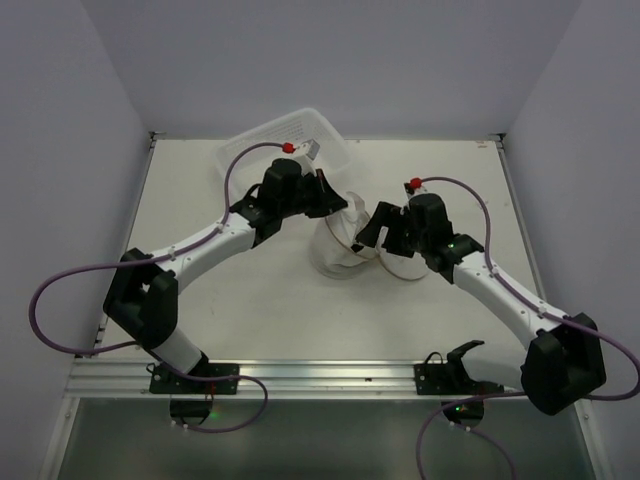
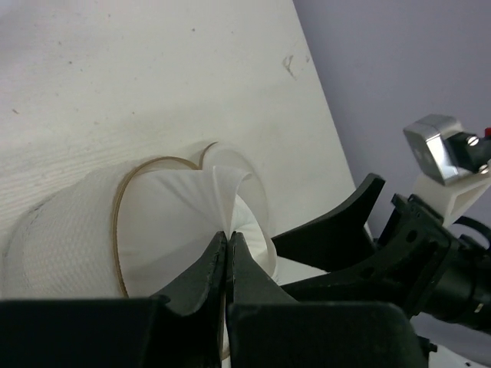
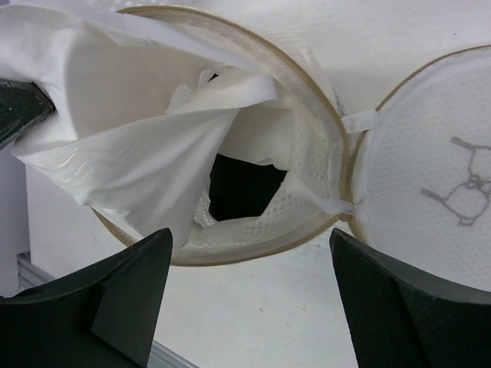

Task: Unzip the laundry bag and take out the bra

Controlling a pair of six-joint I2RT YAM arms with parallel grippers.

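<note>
Left fingers (image 2: 201, 272) pinch white fabric in laundry bag (image 2: 61, 238), half-hiding bra (image 3: 242, 188).

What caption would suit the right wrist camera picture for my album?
Open right gripper faces the unzipped laundry bag, black bra showing inside.

L arm (image 1: 205, 243), R arm (image 1: 500, 290): white links, blk joints, purple cables (image 1: 33, 305).

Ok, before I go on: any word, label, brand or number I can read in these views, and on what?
None: no words, numbers or brand marks can be read in any view.
The only sign is a thin grey line drawing, without lettering, on the opened round flap of the laundry bag.
The white basket shows no label from above.
</note>
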